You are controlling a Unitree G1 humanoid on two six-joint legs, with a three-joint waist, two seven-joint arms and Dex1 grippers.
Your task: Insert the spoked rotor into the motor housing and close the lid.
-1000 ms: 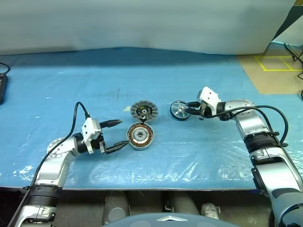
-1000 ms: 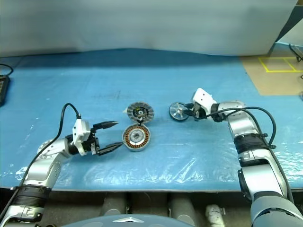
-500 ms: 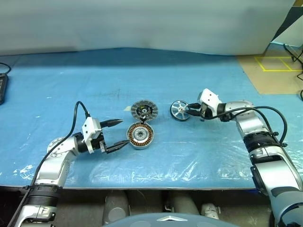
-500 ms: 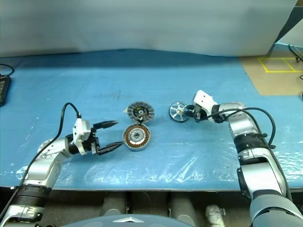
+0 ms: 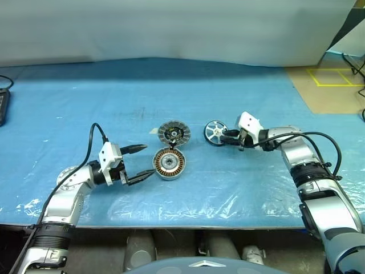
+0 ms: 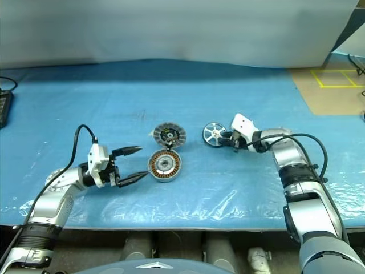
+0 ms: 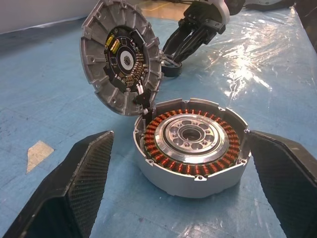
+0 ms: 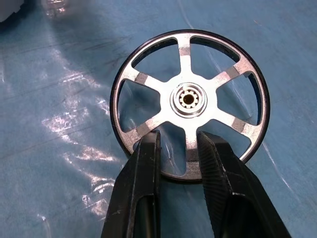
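Both arms are clad in silver-grey metallic shells, joined by ribbed black collars. A white housing is mounted at each wrist, and a thin black cable is looped from each to its forearm. Tapered black fingers (image 7: 79, 188) with a woven carbon-fibre texture are fitted.

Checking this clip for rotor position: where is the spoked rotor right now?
In the left eye view the spoked rotor is on the blue table cover, right of the lid, with the right end effector at its rim.
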